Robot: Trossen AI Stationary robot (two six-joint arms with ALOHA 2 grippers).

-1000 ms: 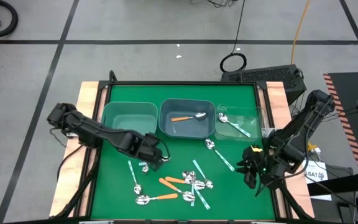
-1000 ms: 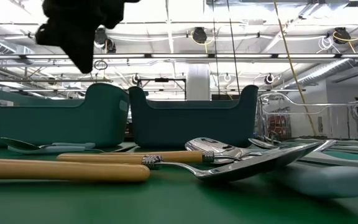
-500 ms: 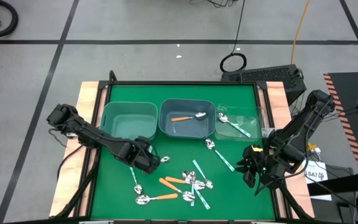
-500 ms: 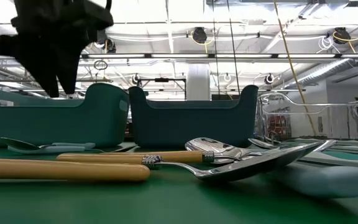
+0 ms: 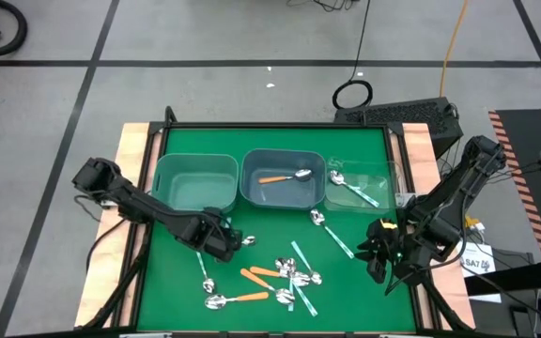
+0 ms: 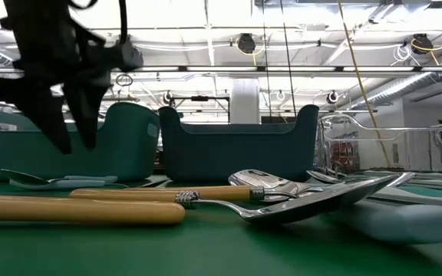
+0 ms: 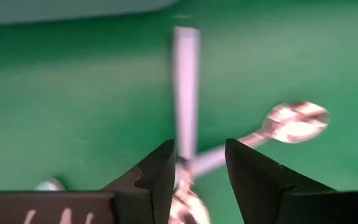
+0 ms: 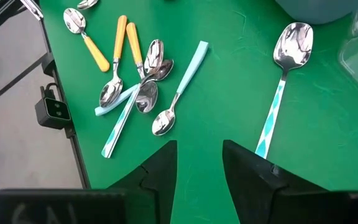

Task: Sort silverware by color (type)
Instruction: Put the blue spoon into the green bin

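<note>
Two spoons with light blue handles [image 7: 185,87] lie crossed on the green mat, one bowl [image 7: 294,121] off to the side. My left gripper [image 7: 199,149] points down over their crossing, open, a finger on either side and still above the mat [image 6: 71,142]; in the high view it is near the table's left [image 5: 224,246]. More silverware lies heaped at the near middle [image 5: 280,277], with orange and teal handles. My right gripper [image 5: 383,252] hangs open and holds nothing near the right edge, above a teal-handled spoon [image 8: 278,93].
Three bins stand in a row at the far side: a teal one [image 5: 195,178], a middle one [image 5: 283,192] holding an orange-handled spoon [image 5: 280,176], and a clear one [image 5: 383,174] with a teal-handled spoon [image 5: 355,191]. Another teal spoon [image 5: 332,230] lies on the mat in front of them.
My left gripper has come down toward the two light blue spoons, shifting a little toward the table's left edge, and has rolled about its own axis. Its fingers have opened. Nothing on the mat has moved.
</note>
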